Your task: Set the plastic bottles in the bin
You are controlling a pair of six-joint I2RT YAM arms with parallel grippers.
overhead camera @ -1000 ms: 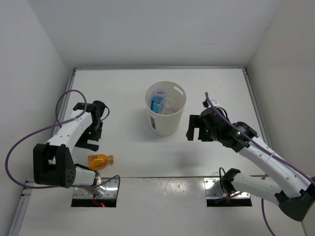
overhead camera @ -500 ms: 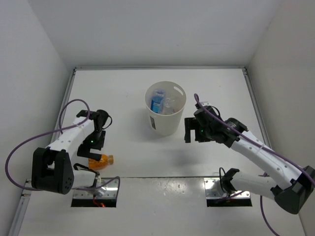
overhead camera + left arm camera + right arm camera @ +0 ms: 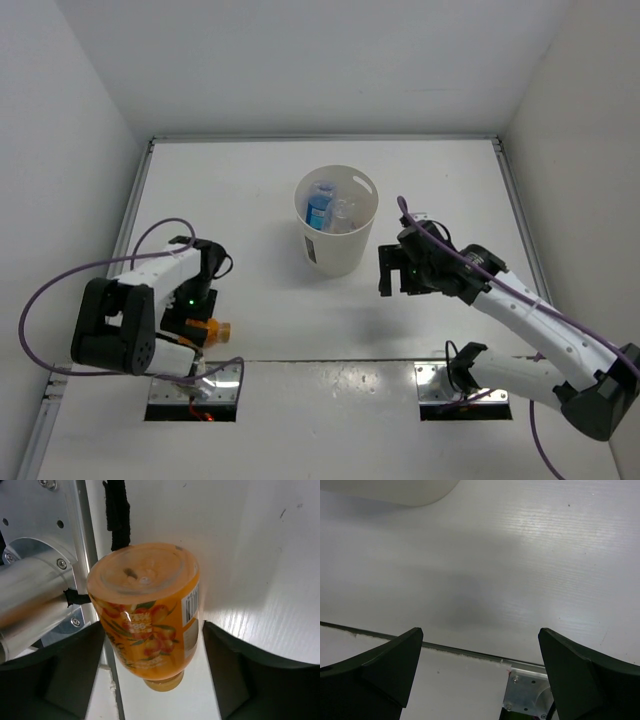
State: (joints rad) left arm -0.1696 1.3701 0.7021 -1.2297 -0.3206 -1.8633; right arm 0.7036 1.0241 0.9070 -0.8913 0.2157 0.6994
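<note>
The bin (image 3: 340, 250) stands upright mid-worktop (image 3: 250, 180), cream-white, labelled; inside lie a blue bottle (image 3: 320, 207) and clear bottles (image 3: 347, 210); the orange bottle (image 3: 150, 615) (fruit-printed label, orange cap) lies on its side, near left.

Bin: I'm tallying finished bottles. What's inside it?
A blue bottle and a clear bottle beside it show inside the bin. Whether a second clear one or anything else lies beneath is hidden.

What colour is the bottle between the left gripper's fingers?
The bottle is orange, with a fruit-print label; the left wrist view shows it best.
</note>
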